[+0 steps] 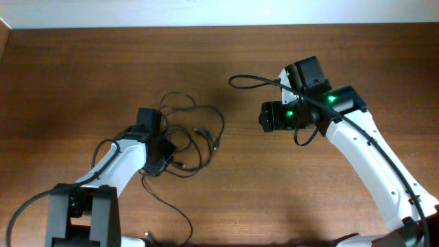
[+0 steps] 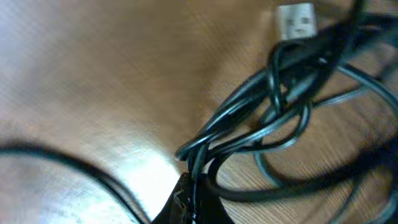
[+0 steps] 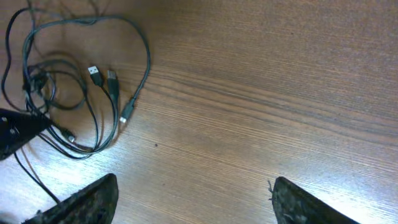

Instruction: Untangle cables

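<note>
The cables (image 1: pixel 184 147) lie as a loose tangle of thin black loops on the wooden table, left of centre. My left gripper (image 1: pixel 167 149) sits at the tangle's left side. In the left wrist view it (image 2: pixel 194 191) is shut on a couple of cable strands, and a knot of cables (image 2: pixel 275 93) runs up to a silver USB plug (image 2: pixel 297 20). My right gripper (image 1: pixel 263 116) hovers to the right of the tangle, apart from it. Its jaws (image 3: pixel 194 200) are wide open over bare wood, with the cables (image 3: pixel 112 79) and their small plugs ahead at upper left.
One thin strand trails from the tangle toward the table's front edge (image 1: pixel 180 214). A thicker black arm cable (image 1: pixel 250 81) loops off the right arm. The table's far edge (image 1: pixel 206 27) meets a white wall.
</note>
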`<state>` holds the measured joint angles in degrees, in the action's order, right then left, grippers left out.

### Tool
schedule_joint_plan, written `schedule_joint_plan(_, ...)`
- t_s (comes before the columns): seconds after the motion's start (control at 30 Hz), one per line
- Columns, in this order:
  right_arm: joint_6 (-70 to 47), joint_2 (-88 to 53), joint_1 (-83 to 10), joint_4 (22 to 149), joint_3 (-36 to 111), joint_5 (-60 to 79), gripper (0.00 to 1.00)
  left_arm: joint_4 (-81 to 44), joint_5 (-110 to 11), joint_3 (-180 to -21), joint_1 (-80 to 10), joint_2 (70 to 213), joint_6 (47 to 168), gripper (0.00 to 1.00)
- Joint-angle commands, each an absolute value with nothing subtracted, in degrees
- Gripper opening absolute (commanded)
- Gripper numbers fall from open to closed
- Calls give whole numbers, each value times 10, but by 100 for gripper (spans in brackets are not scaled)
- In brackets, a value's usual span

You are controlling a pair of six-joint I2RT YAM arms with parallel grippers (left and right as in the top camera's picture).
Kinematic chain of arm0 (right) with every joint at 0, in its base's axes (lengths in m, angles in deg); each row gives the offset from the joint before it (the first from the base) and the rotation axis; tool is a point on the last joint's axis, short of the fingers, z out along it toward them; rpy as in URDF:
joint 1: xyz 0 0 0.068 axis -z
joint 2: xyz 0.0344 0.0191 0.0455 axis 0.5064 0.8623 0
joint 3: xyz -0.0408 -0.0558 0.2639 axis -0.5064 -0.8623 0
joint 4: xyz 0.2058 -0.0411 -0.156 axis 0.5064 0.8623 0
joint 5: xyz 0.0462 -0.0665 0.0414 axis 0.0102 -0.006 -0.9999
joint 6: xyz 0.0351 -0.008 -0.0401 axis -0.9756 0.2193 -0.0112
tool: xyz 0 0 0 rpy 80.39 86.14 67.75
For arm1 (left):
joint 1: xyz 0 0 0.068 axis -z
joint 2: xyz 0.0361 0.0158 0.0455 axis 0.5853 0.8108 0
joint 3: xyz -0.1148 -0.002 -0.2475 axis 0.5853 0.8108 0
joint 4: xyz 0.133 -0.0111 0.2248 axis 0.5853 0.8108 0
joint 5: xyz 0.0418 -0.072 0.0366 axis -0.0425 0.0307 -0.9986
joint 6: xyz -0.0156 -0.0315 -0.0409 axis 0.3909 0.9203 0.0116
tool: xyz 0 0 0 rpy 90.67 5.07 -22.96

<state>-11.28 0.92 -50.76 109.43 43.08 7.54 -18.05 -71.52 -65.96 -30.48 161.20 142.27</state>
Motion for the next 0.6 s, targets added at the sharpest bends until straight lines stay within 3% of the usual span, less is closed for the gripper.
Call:
schedule_joint_plan(0.0, -115, 12, -511, 1089, 427, 46, 80, -184, -580, -712, -303, 1548, 1074, 0)
schedule_joint_plan(0.17, -115, 12, -511, 1062, 427, -5, 80, -187, -389, -719, -303, 1434, 837, 0)
schedule_joint_plan(0.43, -115, 12, -511, 1055, 427, -7, 84, -219, -392, -719, -303, 1348, 842, 0)
schedule_joint_plan(0.57, -115, 12, -511, 1055, 427, -74, 79, -253, -392, -719, -303, 1346, 841, 0)
